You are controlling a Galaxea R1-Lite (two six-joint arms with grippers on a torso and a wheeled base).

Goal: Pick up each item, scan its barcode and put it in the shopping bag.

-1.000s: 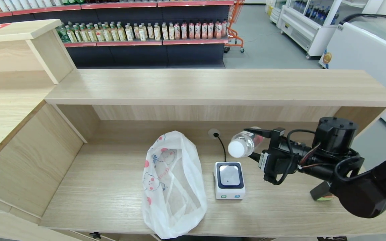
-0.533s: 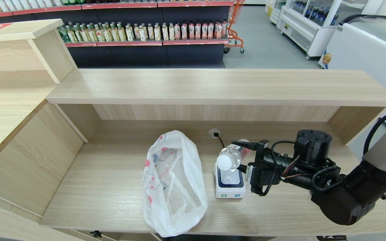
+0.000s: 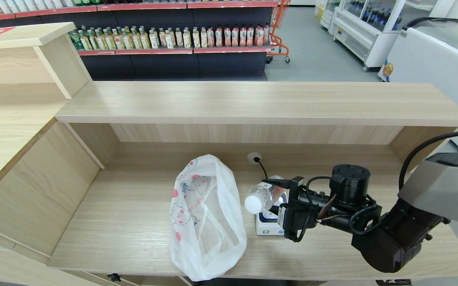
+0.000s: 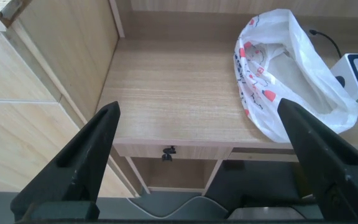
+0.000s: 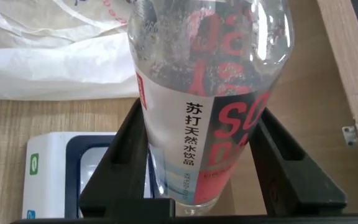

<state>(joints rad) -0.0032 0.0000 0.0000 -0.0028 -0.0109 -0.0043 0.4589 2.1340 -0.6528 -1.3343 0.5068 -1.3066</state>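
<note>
Clear plastic white-capped bottle (image 3: 259, 198), clamped in the right pincer (image 3: 275, 193), has swung left and now hangs over the white barcode scanner (image 3: 268, 227) beside the printed plastic shopping bag (image 3: 205, 222), apparently mid-scan

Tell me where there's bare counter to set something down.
Free: the wooden counter left of the white plastic shopping bag, also the strip behind the bag. Crowded: around the white barcode scanner, where the right tool holds the clear plastic bottle.

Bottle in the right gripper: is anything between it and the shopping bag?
Nothing visible. The bottle, clamped in the right gripper, hangs over the scanner, cap toward the shopping bag; only open air separates them.
</note>
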